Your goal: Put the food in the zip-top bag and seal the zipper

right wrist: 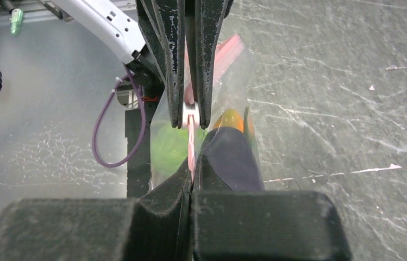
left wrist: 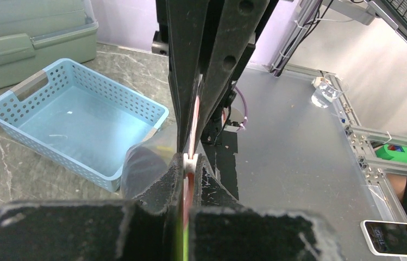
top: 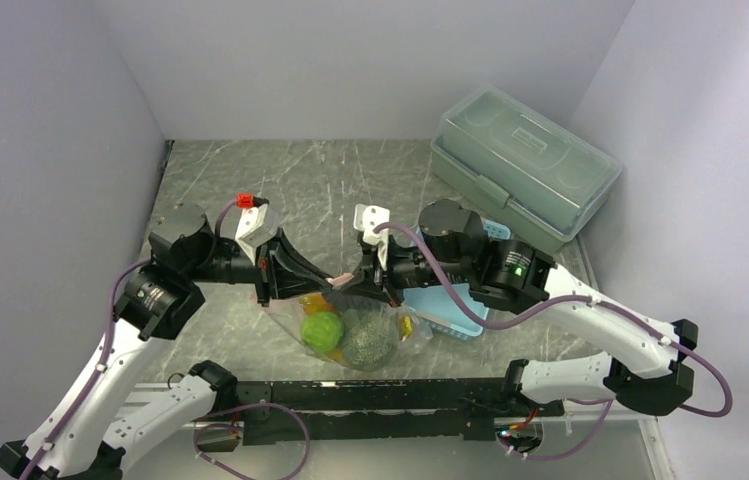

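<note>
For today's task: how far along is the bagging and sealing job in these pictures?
Done: lime-green fruit and netted melon sit inside the zip-top bag. In hand: left tool and right tool each pinch the pink zipper. Remaining: sealing; whether any stretch is closed cannot be told.

The left arm (top: 100, 372) and right arm (top: 610, 325) share white shell links and black round joints. A purple cable (top: 107, 325) runs along each. A red plug (top: 245, 200) tops the left wrist, and a green light (top: 518, 268) glows on the right arm's black motor. White mounts (top: 375, 222) sit at the wrists. The fingers (left wrist: 157, 190) are black, tapered and rough-faced.
</note>
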Robot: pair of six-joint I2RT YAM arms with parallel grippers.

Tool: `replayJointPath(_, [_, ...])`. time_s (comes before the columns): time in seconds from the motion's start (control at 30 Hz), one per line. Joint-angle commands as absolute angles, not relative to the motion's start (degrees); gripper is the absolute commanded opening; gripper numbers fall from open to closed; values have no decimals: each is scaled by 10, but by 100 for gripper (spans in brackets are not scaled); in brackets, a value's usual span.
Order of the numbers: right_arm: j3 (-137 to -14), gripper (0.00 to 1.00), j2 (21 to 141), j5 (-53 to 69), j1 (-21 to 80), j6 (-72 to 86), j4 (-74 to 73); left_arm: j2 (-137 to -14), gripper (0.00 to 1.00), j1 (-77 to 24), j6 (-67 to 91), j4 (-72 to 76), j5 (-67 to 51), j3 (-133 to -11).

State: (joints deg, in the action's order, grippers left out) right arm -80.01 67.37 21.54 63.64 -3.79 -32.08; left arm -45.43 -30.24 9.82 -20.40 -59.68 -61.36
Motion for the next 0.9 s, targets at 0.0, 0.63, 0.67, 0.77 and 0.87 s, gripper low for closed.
replayJointPath(0.0, [-836, 0, 628, 189, 635, -24, -266, -448, 0, -303, 75, -248, -587, -624])
replayJointPath(0.63, [-813, 0, 542, 30, 635, -1, -227, -436, 0, -303, 43, -302, -549, -645])
replayJointPath(0.67, [-809, 0, 539, 18, 635, -1, -223, -437, 0, -303, 42, -304, -548, -645])
replayJointPath(0.77, [-803, 0, 527, -20, 635, 12, -216, -438, 0, -303, 37, -310, -545, -647])
replayJointPath(0.87, [-798, 0, 520, -51, 635, 16, -209, -440, 0, -303, 35, -315, -543, -648])
